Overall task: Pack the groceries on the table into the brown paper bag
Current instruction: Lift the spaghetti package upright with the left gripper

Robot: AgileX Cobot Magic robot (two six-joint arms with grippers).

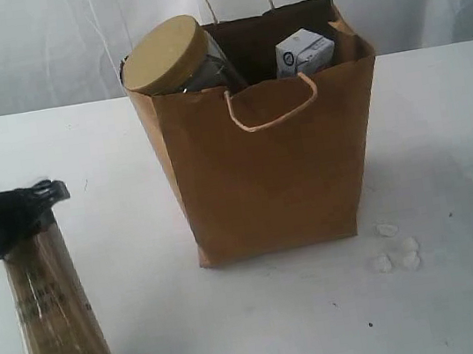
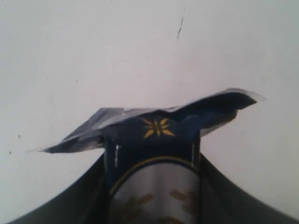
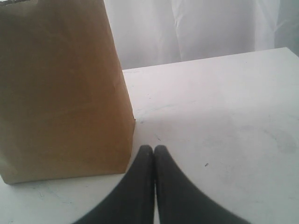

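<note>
Bag is upright mid-table, top open, front cord handle hanging over the front face. Two things poke out of it: jar with the tan lid, tilted against the left wall, and the white-blue packet at back right. Can't see deeper inside. Spaghetti isn't in the bag: it slants up at the near left, well apart from the bag, dark blue end raised in the left gripper. That gripper is clamped on the blue end, fingers pressed on both sides just below the flared seal. Right gripper is empty, tips together, well above the table to the right of the bag. A few white lumps sit near the bag's front right corner. Tabletop is plain white, lightly scuffed, with a white curtain behind it.
</note>
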